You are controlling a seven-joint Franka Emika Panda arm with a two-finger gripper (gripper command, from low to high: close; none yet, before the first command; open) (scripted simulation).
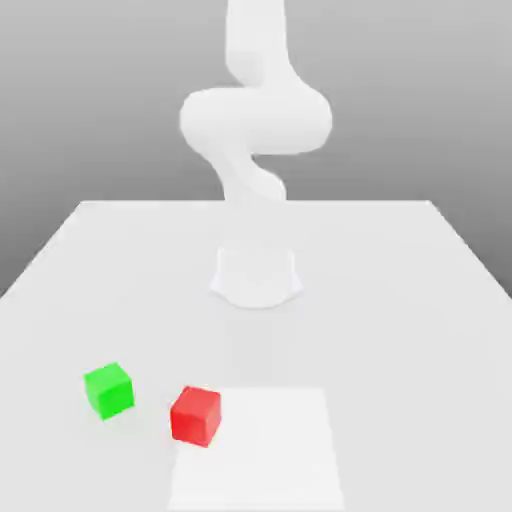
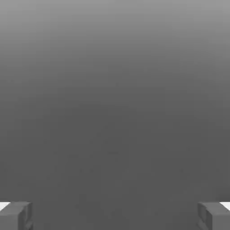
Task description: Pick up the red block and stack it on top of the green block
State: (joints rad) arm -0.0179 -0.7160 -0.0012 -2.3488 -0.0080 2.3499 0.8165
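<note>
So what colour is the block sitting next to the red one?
Bright green; it shows best in the exterior view.

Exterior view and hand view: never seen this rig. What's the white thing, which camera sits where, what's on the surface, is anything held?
These are simulator renders. The white shape is a single robot arm standing on a pale table. The exterior view comes from a camera off the arm. The hand view comes from a camera on the hand: the two grey fingertips at the corners belong to its tool, open wide with nothing between them. On the table lie a green block and a red block, close together but apart, the red one at the edge of a lighter square patch. Nothing is held.
</note>
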